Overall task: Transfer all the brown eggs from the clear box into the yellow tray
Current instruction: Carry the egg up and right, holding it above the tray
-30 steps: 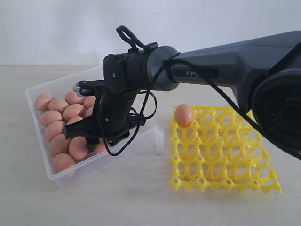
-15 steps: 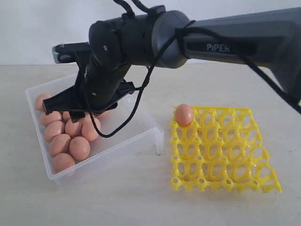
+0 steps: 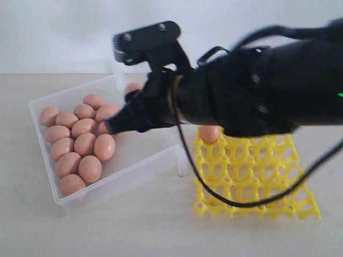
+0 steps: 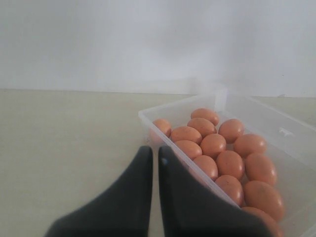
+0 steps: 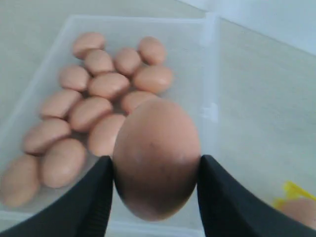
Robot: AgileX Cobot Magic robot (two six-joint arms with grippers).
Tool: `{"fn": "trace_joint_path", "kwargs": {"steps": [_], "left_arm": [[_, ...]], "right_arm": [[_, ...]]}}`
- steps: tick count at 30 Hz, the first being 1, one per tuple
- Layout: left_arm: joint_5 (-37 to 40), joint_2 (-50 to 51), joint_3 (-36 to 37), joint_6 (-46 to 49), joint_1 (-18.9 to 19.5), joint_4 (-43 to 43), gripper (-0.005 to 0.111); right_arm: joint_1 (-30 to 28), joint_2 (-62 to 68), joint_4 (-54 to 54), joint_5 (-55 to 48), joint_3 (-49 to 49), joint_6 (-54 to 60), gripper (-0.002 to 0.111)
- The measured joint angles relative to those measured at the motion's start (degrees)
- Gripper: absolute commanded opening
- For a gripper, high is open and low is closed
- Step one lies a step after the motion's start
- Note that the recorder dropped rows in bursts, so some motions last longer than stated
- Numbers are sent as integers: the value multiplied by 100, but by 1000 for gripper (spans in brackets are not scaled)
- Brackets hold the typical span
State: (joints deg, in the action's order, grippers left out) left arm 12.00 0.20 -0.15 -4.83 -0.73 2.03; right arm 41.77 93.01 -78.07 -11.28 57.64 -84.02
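- Brown eggs [image 3: 80,139] crowd the clear box [image 3: 134,163] in the exterior view; one egg [image 3: 210,134] sits in the yellow tray [image 3: 252,182].
- Left wrist view: your left gripper [image 4: 154,157] is closed and empty (well away from the box).
- Right wrist view: your right gripper [image 5: 155,165], part-open, clamps a speckled egg [image 5: 155,148] above the box.

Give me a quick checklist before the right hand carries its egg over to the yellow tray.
1. Grip: ok. The right hand pinches the held egg between both fingers.
2. Lift: ok. The held egg hangs above the loose eggs in the clear box.
3. Free cells: ok. The yellow tray shows only the placed egg, in a corner cell. The other visible cells are open.
4. Route over the box wall: cannot tell. The arm hides that stretch in the exterior view.
5. Left hand: ok. It is shut and sits outside the box wall.
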Motion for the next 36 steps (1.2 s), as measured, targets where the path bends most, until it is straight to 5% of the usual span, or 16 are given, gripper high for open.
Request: {"fn": "trace_joint_path", "kwargs": {"steps": [5, 11, 16, 25, 31, 36], "left_arm": [[0, 0, 0, 0, 0, 0, 4], [0, 0, 0, 0, 0, 0, 4], [0, 0, 0, 0, 0, 0, 4], [0, 0, 0, 0, 0, 0, 4], [0, 0, 0, 0, 0, 0, 4], [0, 0, 0, 0, 0, 0, 4]], "right_arm": [[-417, -653, -1846, -1587, -1039, -2153, 0], [-889, -886, -2125, -3367, -1148, -2506, 0], [-1439, -886, -2150, -3746, -1138, -3368, 0], [-2965, -886, -2144, -2407, -830, -3615, 0], [-4505, -886, -2122, -688, -535, -3615, 0], [-5151, -886, -2122, 533, 31, -3566, 0]]}}
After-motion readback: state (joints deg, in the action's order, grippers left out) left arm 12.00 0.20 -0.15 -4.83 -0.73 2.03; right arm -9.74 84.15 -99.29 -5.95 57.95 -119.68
